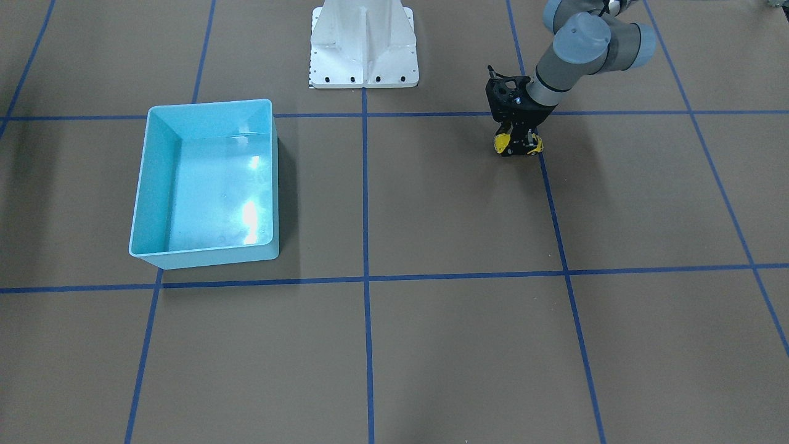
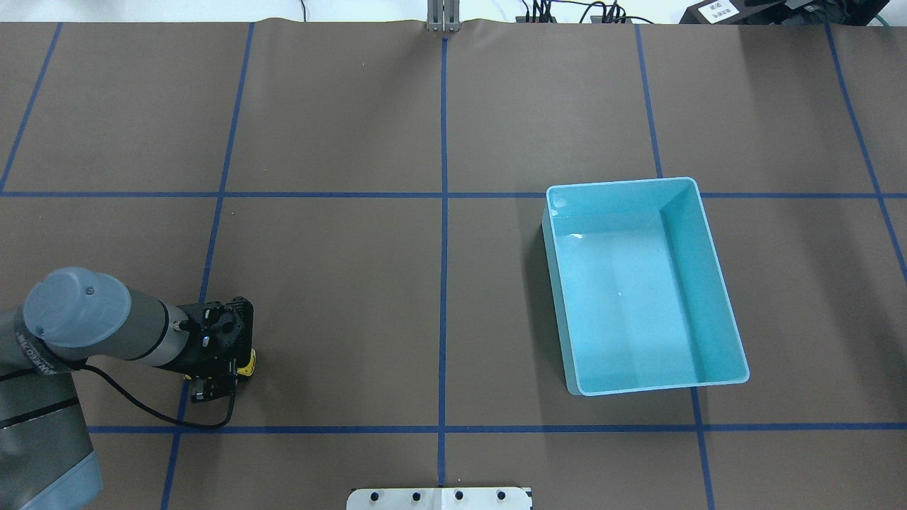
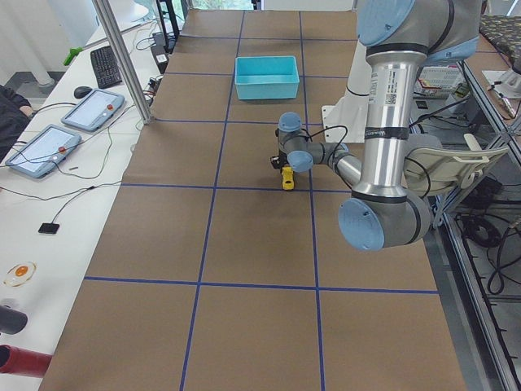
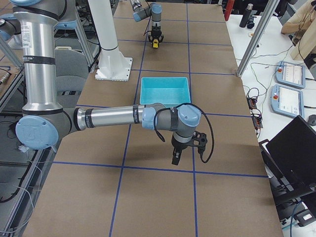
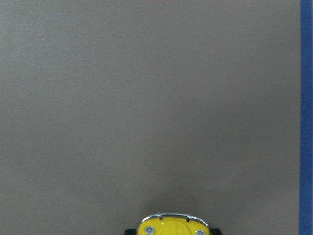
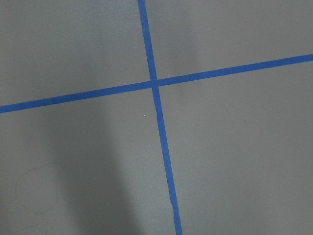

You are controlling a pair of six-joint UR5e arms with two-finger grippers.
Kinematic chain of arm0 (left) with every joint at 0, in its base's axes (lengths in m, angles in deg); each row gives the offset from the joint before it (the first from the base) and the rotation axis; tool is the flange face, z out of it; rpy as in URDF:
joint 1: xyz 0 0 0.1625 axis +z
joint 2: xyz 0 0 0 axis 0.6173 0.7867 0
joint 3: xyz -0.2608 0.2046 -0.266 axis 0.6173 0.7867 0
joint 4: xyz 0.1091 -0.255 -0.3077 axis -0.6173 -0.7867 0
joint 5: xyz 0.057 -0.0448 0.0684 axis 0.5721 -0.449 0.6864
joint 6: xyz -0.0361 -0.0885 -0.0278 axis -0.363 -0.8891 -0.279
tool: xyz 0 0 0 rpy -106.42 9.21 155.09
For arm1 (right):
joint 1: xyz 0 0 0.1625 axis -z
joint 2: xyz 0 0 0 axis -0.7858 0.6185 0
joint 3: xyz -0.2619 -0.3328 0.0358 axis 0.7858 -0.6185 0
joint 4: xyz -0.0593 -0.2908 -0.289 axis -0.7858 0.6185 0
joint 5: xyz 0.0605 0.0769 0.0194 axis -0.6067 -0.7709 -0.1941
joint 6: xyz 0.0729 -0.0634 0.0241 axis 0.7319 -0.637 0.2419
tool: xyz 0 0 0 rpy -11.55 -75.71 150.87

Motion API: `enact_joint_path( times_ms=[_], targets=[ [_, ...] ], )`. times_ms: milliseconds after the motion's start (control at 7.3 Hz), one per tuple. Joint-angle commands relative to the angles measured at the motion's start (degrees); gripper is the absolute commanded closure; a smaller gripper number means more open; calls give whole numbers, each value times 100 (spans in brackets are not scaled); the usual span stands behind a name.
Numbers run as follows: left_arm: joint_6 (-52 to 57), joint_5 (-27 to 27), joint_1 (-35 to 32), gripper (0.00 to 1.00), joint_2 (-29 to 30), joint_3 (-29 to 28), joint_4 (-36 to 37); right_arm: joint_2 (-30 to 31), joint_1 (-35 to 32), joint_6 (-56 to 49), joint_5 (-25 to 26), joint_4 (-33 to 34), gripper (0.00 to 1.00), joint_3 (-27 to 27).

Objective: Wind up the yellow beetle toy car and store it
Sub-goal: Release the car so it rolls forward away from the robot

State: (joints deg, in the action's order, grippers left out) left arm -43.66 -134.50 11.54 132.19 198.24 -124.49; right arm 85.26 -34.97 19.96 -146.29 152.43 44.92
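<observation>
Near the robot's base, on its left, the left gripper (image 1: 517,147) releases the car (image 1: 501,143), which sits on the table (image 1: 444,203) with yellow showing either side of it. Farther out hangs the right gripper (image 4: 176,158); it is wide open.

Robotics lab: taped grid table (image 1: 456,203), pendants (image 3: 92,110)
</observation>
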Motion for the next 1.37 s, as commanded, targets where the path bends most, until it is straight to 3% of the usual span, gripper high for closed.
enact_joint_path(
  times_ms=[0, 1233],
  targets=[
    [14, -3, -22, 0, -2, -19, -75, 0, 2, 0, 0, 0, 0, 0],
    [5, -109, -267, 0, -388, 271, -163, 0, 1, 0, 0, 0, 0, 0]
  ],
)
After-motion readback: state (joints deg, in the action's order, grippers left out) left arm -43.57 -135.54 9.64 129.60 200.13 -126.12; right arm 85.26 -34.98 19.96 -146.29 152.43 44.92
